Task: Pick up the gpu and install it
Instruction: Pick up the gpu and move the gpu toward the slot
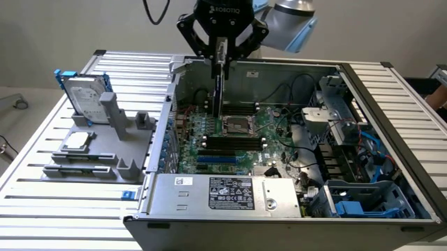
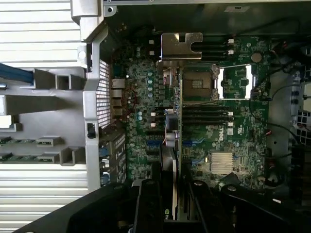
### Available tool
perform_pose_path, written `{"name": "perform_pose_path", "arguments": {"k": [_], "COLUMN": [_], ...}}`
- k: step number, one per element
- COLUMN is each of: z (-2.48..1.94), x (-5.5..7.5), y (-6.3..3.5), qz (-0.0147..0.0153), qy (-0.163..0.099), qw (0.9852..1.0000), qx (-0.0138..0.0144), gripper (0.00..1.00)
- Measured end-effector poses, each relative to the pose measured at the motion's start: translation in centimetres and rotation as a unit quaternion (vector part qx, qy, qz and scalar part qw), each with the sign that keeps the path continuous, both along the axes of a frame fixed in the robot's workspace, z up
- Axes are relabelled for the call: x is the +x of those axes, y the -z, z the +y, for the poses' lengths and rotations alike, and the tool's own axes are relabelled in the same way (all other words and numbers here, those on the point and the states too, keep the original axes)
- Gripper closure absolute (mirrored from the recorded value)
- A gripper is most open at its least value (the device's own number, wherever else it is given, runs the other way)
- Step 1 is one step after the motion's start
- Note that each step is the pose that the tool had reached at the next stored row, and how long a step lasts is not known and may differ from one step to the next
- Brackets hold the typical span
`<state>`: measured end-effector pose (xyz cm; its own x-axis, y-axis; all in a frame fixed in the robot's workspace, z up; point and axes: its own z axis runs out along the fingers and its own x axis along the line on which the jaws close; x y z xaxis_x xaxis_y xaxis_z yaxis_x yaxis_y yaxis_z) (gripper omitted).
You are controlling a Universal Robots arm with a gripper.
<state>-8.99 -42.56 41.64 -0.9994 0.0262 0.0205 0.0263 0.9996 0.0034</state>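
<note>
1. A slatted metal desk [image 1: 42, 209] carries an open computer case [image 1: 398, 120] lying on its side, with the green motherboard [image 1: 241, 149] facing up.
2. The claw [image 1: 221, 56] hangs over the case near its back wall, with its fingers clamped on the upper part of the gpu [image 1: 219, 86].
3. The gpu is off the desk and hangs in the air. Its long axis is level, and its lower edge is above the motherboard, close by the CPU socket [image 1: 237, 124].
4. In the exterior view the card shows as a narrow dark strip, nearly edge-on.
5. From the wrist view, the card runs away from the claw [image 2: 172, 196] as a thin edge. Its silver end bracket [image 2: 181, 46] is at the far end, toward the case's back wall.
6. Outside the case, on the exterior view's left, a grey holder [image 1: 104, 151] stands on the desk with a hard drive [image 1: 87, 99] in it.
</note>
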Motion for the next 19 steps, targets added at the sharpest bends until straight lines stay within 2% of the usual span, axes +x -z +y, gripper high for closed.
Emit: {"name": "perform_pose_path", "arguments": {"k": [5,9,19], "z": [0.59,1.32,1.37], "x": [2.1,2.6,2.6], "y": [0.91,1.64,1.73], "qz": [0.0,0.0,0.0002], "qy": [0.0,-0.001,-0.001], "qw": [1.0,1.0,1.0], "qx": [-0.0007,-0.0007,-0.0007], "gripper": [0.73,0.73,0.73]}}
